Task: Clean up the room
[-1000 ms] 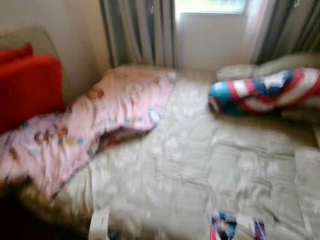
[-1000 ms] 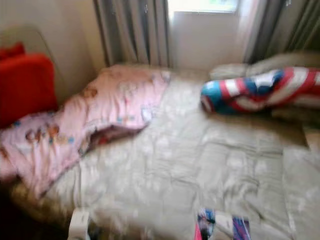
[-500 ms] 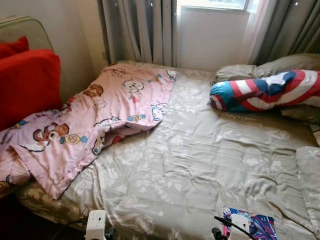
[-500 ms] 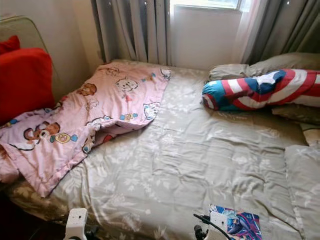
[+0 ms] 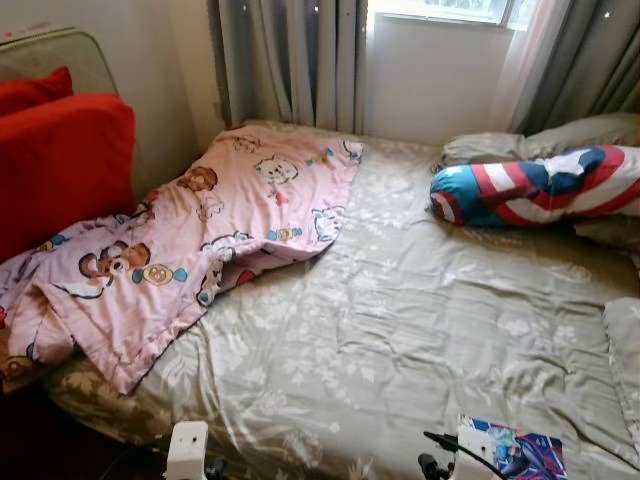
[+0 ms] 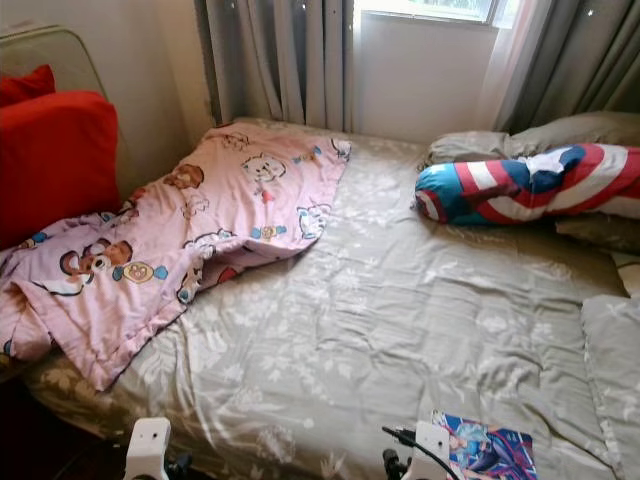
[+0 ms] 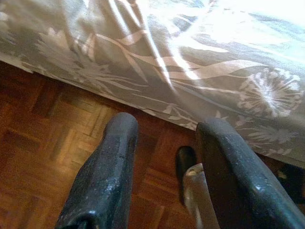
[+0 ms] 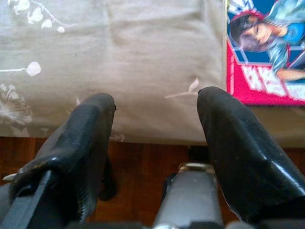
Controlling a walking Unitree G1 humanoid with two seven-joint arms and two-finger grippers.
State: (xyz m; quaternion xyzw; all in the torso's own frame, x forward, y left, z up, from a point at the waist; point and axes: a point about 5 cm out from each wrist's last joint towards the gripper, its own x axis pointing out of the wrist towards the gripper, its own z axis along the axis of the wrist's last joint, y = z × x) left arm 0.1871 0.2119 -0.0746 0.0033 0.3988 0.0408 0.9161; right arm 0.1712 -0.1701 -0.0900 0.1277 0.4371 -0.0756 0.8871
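A crumpled pink cartoon blanket (image 5: 200,240) lies across the left of the bed, hanging over its left side. A red, white and blue bolster (image 5: 540,185) rests at the right, against grey pillows (image 5: 570,130). A colourful magazine (image 5: 530,455) lies flat at the bed's near edge. My right gripper (image 8: 156,98) is open, low over that edge, with the magazine (image 8: 267,52) just beside one finger. My left gripper (image 7: 167,129) is open and empty above the wooden floor (image 7: 47,143), by the hanging bedspread.
A beige floral bedspread (image 5: 400,300) covers the bed. Red cushions (image 5: 60,160) stand against the headboard at the left. Grey curtains (image 5: 290,60) and a window wall close off the far side. Another pillow edge (image 5: 625,340) lies at the right.
The blur of a second ago is gone and the whole picture has shifted slightly, so the camera moved. Nothing on the bed has moved.
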